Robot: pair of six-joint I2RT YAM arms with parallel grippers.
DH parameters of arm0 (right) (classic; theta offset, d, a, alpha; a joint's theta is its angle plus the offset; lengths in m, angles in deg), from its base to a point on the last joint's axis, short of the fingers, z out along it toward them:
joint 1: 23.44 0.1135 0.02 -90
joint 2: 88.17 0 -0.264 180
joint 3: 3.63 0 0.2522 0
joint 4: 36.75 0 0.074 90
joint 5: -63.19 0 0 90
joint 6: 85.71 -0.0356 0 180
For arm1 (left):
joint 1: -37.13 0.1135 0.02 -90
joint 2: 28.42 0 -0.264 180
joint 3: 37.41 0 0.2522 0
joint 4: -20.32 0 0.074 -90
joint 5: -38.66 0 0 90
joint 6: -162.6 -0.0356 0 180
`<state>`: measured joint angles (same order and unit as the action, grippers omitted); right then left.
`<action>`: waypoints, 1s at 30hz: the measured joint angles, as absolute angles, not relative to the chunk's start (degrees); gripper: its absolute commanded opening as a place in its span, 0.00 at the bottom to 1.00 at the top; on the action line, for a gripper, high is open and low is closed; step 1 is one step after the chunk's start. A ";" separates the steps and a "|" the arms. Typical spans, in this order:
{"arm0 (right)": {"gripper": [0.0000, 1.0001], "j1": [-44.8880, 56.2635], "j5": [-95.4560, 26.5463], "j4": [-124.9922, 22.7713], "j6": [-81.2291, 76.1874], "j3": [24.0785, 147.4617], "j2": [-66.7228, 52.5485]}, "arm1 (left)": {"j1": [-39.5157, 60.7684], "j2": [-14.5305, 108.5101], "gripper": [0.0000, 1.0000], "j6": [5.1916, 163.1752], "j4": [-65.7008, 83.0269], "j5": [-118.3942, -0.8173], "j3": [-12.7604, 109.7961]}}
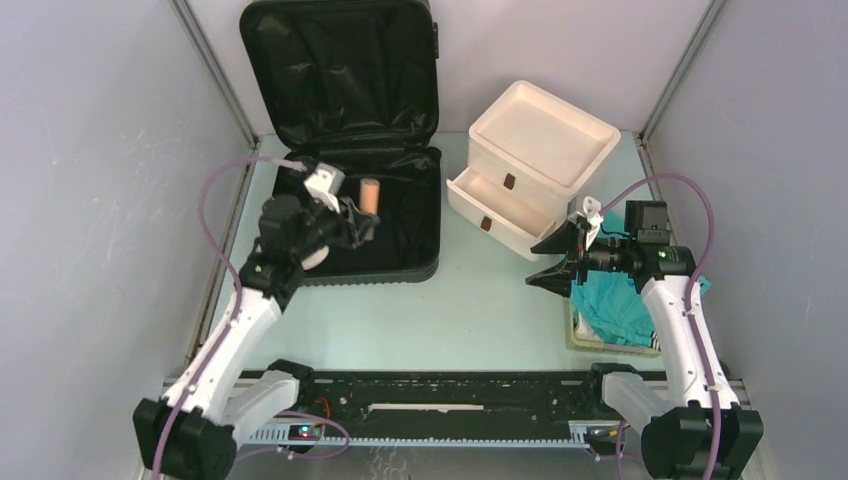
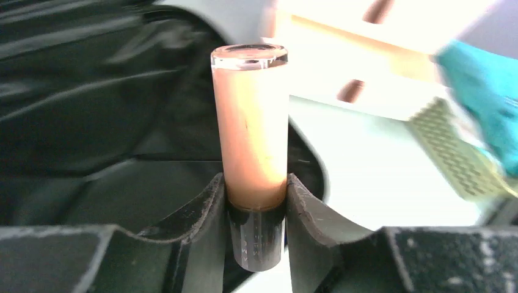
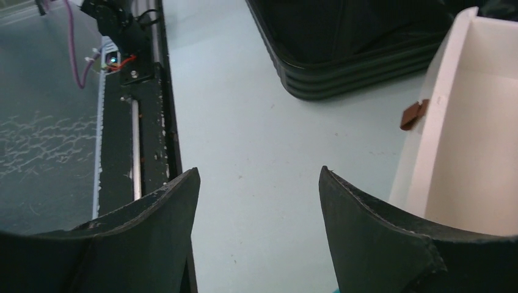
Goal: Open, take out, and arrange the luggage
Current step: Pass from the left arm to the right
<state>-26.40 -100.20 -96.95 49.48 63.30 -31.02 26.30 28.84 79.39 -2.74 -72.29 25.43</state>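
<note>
The black luggage (image 1: 400, 255) lies open at the back left, its lid (image 1: 340, 70) upright against the wall and its black lining showing. My left gripper (image 1: 362, 222) is over the open lower half, shut on a small tan bottle (image 1: 370, 195) with a dark cap. In the left wrist view the bottle (image 2: 250, 122) stands up between the fingers (image 2: 201, 207), gripped at its lower end. My right gripper (image 1: 548, 262) is open and empty above the table, in front of the white drawer box. A corner of the luggage (image 3: 348, 67) shows in the right wrist view.
A white drawer box (image 1: 530, 160) stands at the back right with its lower drawer (image 1: 490, 205) pulled open. A pale slatted basket (image 1: 590, 335) holding teal cloth (image 1: 615, 305) sits under the right arm. A black rail (image 1: 440, 400) runs along the near edge.
</note>
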 measured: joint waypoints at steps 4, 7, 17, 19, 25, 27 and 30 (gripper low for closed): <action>0.80 -25.26 -103.85 -98.33 50.58 63.30 -31.02 | 14.56 19.02 0.00 83.87 6.40 -75.68 16.49; 0.80 -23.38 -105.95 -97.98 49.37 63.30 -31.02 | 6.25 14.15 0.00 87.28 12.91 -74.17 11.35; 0.80 -13.55 -109.23 -89.50 36.76 62.91 -31.35 | -22.10 19.35 0.00 90.84 29.65 -54.57 6.85; 0.80 -12.63 -108.70 -85.50 31.93 61.88 -32.23 | -25.33 23.11 0.00 90.69 31.62 -50.77 7.13; 0.79 -11.01 -105.14 -73.50 14.80 59.92 -35.31 | -31.01 32.99 0.00 90.67 32.21 -41.89 10.83; 0.77 -10.58 -103.56 -69.54 9.53 59.26 -35.96 | -31.89 34.54 0.00 90.65 32.30 -39.97 12.29; 0.75 -9.29 -99.24 -65.39 2.23 58.21 -36.55 | -32.65 36.16 0.00 90.65 33.24 -38.07 14.46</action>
<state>-9.29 -99.24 -65.39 2.23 58.21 -36.55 -32.65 36.16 90.65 33.24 -38.07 14.46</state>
